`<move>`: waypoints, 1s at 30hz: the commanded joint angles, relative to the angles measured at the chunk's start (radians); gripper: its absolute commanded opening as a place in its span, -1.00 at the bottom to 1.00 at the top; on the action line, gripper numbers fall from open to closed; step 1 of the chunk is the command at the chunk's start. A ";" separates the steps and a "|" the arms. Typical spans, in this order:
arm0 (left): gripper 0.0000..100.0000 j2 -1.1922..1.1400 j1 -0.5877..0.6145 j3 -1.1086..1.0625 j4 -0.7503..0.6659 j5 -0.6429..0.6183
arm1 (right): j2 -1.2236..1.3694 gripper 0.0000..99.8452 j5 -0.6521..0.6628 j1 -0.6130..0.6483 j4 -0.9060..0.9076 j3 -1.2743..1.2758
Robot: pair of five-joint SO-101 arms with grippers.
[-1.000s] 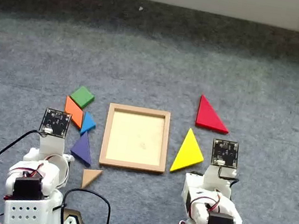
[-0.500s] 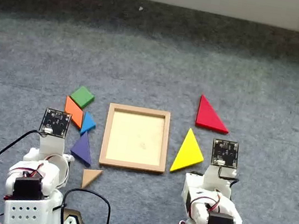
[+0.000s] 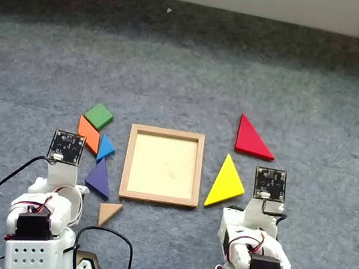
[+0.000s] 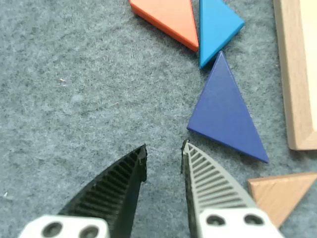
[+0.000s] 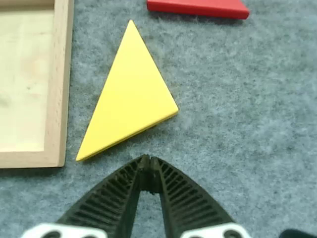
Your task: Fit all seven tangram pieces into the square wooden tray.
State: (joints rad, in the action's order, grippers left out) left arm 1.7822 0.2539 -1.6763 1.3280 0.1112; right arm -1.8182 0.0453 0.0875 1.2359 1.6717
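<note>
Left wrist view: we see left gripper (image 4: 164, 148) low over carpet (image 4: 74, 89), narrow gap, dark blue triangle (image 4: 225, 121) just ahead. Right gripper (image 5: 149, 159) pinched closed, yellow triangle (image 5: 130, 94) just ahead, tray (image 5: 58, 89) just left of it.

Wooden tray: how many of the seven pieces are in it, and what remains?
Done: nothing; the tray holds no piece. In hand: nothing; the left gripper is open by the dark blue triangle, the right gripper shut, empty, by the yellow triangle. Left: all seven, also the green square, orange piece, light blue triangle, tan triangle and red triangle.
</note>
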 commanded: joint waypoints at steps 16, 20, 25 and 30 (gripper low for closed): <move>-0.73 0.028 -0.015 -0.019 0.005 -0.008 | -0.004 -0.96 -0.003 -0.007 0.007 0.142; -0.73 0.028 -0.015 -0.019 0.005 -0.008 | -0.004 -0.96 0.003 -0.015 0.007 0.142; -0.73 0.028 -0.015 -0.019 0.005 -0.009 | -0.004 -0.96 0.155 -0.062 -0.001 0.081; -0.73 0.028 -0.015 -0.019 0.005 -0.006 | -0.004 -0.96 0.311 -0.220 -0.061 -0.038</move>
State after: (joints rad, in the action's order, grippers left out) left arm 1.7822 0.2539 -1.6763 1.3280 0.1112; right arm -1.8182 0.2371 -0.0245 1.2359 1.6701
